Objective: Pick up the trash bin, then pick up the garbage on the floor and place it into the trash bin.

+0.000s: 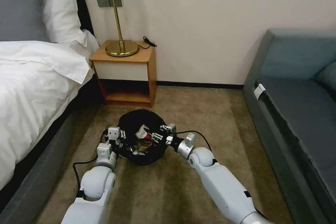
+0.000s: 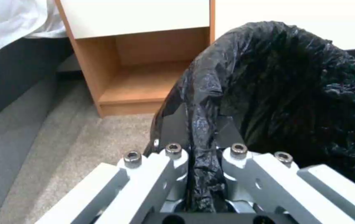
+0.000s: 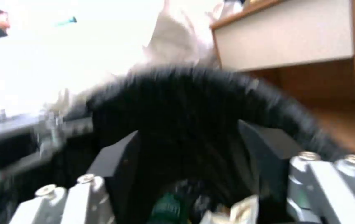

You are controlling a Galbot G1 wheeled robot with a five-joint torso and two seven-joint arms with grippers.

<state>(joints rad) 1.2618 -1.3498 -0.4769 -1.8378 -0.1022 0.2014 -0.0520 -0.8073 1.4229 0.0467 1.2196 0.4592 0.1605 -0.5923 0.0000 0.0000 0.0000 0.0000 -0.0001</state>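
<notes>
**Bin held over the carpet, both grippers at its rim**

The trash bin (image 1: 141, 140) is held before the nightstand (image 1: 126, 73) — litter inside. The left gripper (image 2: 204, 146) pinches its black bag; the right gripper (image 3: 189, 146) hangs spread wide over the opening.

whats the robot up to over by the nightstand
The robot's left gripper is clamped on the bagged rim of the trash bin, holding it over the carpet in front of the nightstand. The right gripper is open over the bin's mouth, with nothing between its fingers. Several litter pieces lie inside the bin, and no litter shows on the carpet around it.
</notes>
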